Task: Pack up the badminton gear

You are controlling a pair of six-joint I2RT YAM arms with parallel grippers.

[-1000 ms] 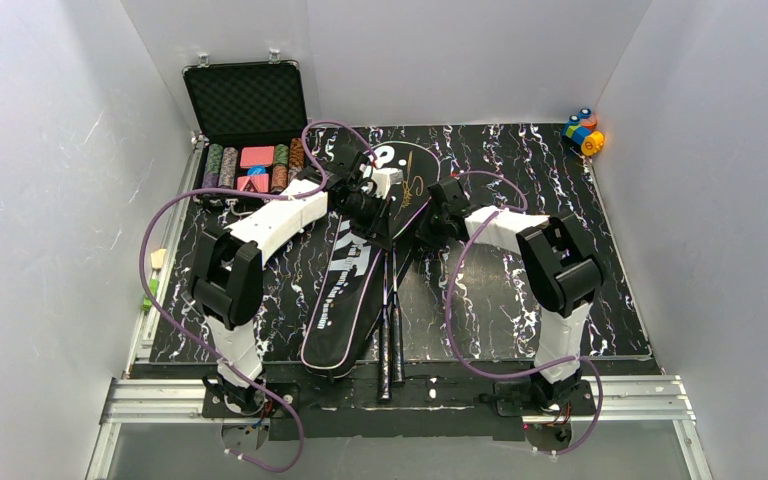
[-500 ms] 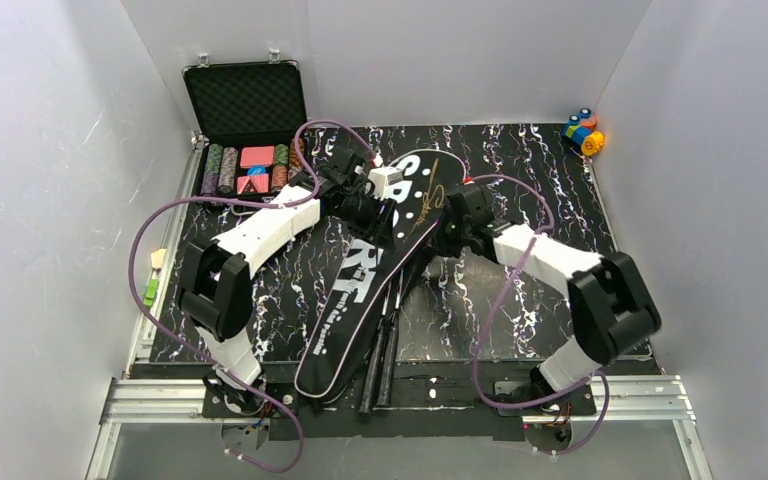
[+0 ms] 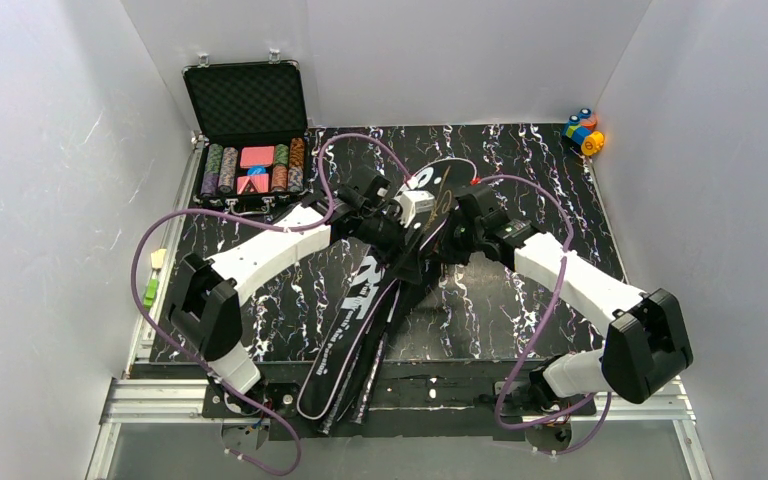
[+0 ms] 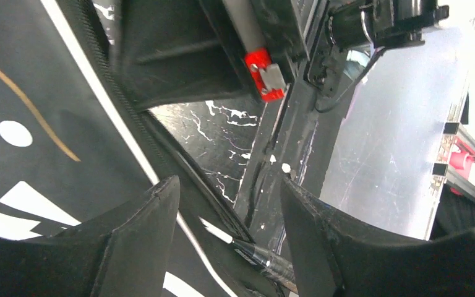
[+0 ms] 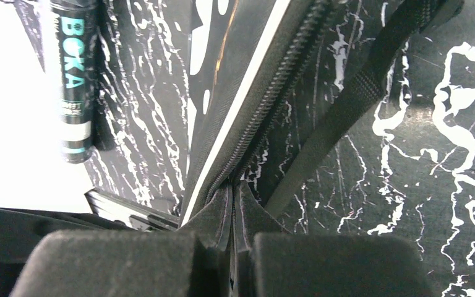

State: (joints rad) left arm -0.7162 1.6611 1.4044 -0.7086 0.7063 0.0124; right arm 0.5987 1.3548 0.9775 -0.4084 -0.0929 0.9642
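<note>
The black racket-shaped bag [image 3: 360, 300] lies slanted across the mat, its head at the upper right and its narrow end over the near edge. Dark racket handles [image 3: 365, 375] stick out beside that end. My right gripper [image 5: 232, 192] is shut on the bag's edge [image 5: 222, 93] right at the zipper. My left gripper [image 4: 229, 192] stands open over the bag's rim [image 4: 37, 124], with a dark racket shaft [image 4: 272, 263] between the fingers but untouched. The dark tube with teal lettering [image 5: 74, 80] lies on the mat in the right wrist view. In the top view both grippers meet over the bag's head.
An open black case of poker chips [image 3: 250, 130] stands at the back left. Colourful toy blocks [image 3: 583, 130] sit in the back right corner. The bag's strap [image 5: 359, 99] trails over the mat. White walls close in on three sides.
The left gripper opened and moved right. The right gripper shut on the bag's edge as its elbow swung out right. The bag turned, its narrow end sliding toward the near left.
</note>
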